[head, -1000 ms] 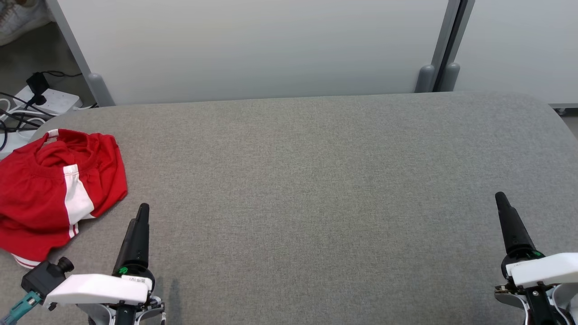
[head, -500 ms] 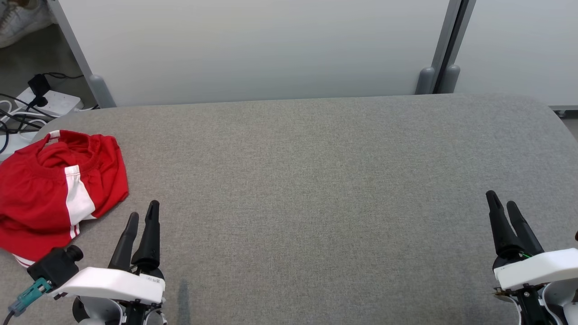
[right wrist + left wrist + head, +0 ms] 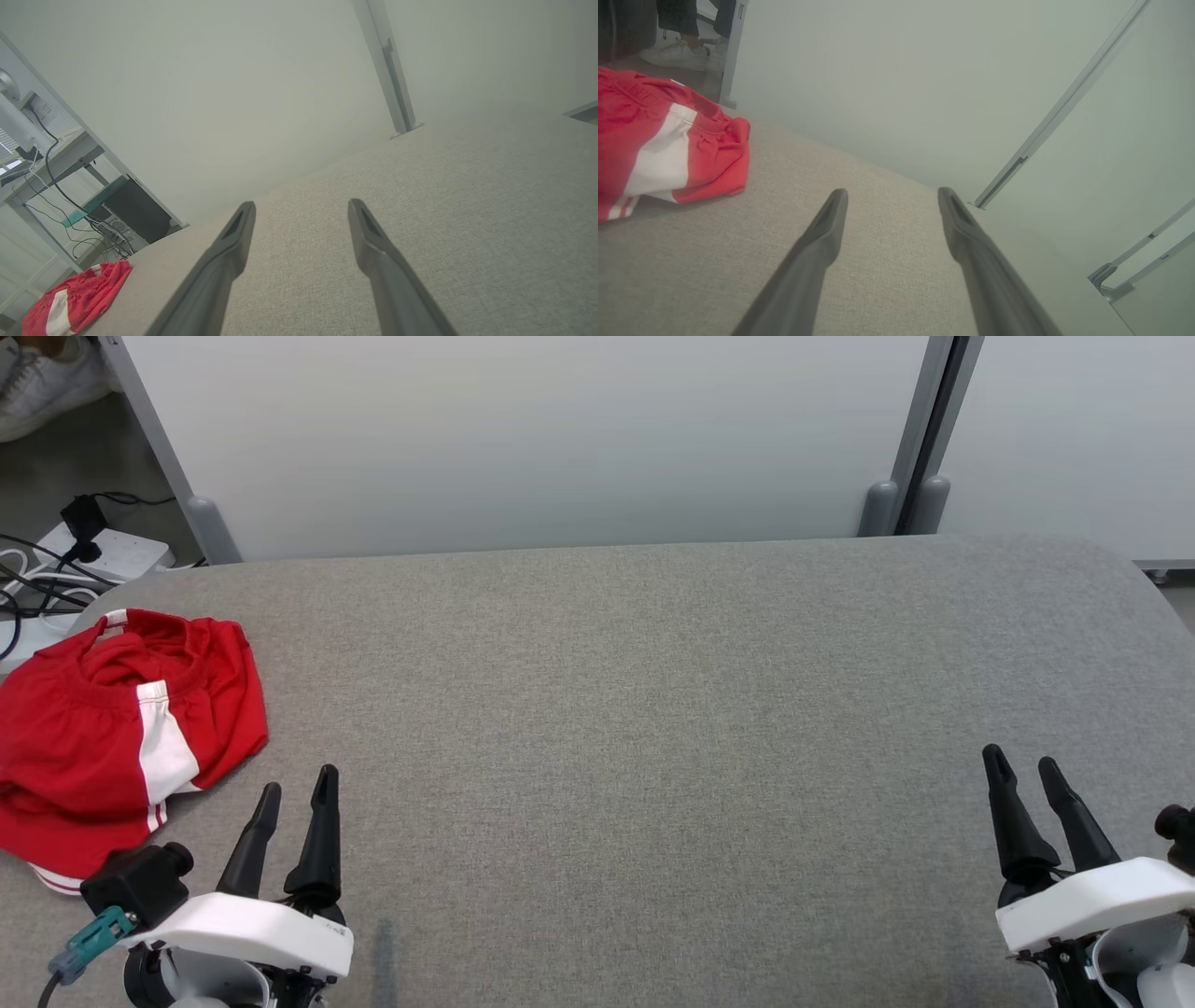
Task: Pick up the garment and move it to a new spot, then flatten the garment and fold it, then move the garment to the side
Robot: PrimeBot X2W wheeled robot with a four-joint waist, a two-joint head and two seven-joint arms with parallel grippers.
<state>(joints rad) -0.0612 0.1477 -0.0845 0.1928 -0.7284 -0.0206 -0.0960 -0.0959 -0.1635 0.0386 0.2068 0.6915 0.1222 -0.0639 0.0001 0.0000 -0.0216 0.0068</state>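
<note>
A crumpled red garment (image 3: 103, 737) with white side stripes lies at the table's left edge; the left wrist view has the garment (image 3: 658, 140) at upper left, and the right wrist view has the garment (image 3: 74, 301) far off at lower left. My left gripper (image 3: 299, 784) hovers open just right of it, near the front edge, with nothing between its fingers (image 3: 826, 228). Over at the front right, my right gripper (image 3: 1022, 763) is open and empty too, its fingers (image 3: 233, 238) pointing across bare cloth.
The grey fabric-covered table (image 3: 635, 709) spreads wide between the grippers. Pale partition panels (image 3: 523, 439) stand behind it. A power strip with cables (image 3: 103, 546) lies on the floor at far left, and a person's white shoes (image 3: 675, 53) stand beyond.
Both grippers have rolled at the wrist, so each now shows two spread fingers instead of one edge-on. The head camera tilted slightly; the garment lies as before.
</note>
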